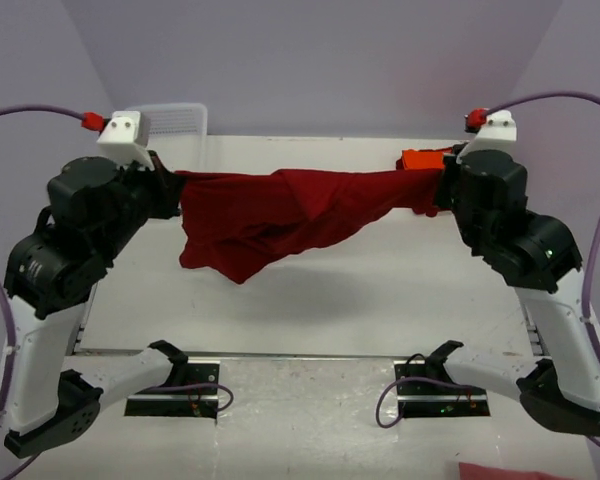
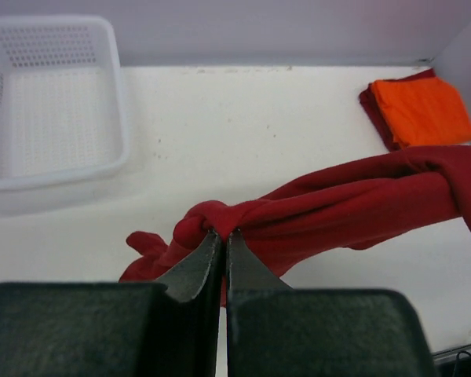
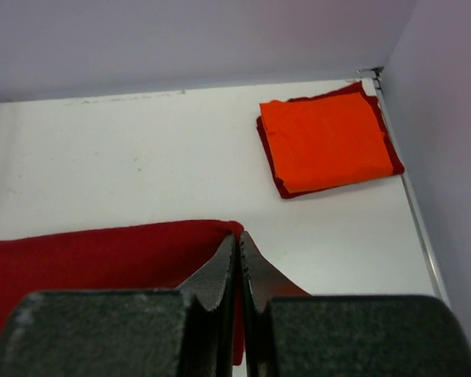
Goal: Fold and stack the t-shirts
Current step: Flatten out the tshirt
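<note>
Across mid-frame from above, the red shirt [image 1: 280, 215] sags in the air between the left gripper [image 2: 222, 236] and right gripper [image 3: 237, 239], each clamped tight on a bunched end — likely light, limp cloth, best held at corners — while the folded orange shirt [image 3: 326, 141] lies upper right.

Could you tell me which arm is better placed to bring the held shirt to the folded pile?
Right, likely: the pile lies near the right pincer, far from the left pincer; both grip the shirt.
</note>
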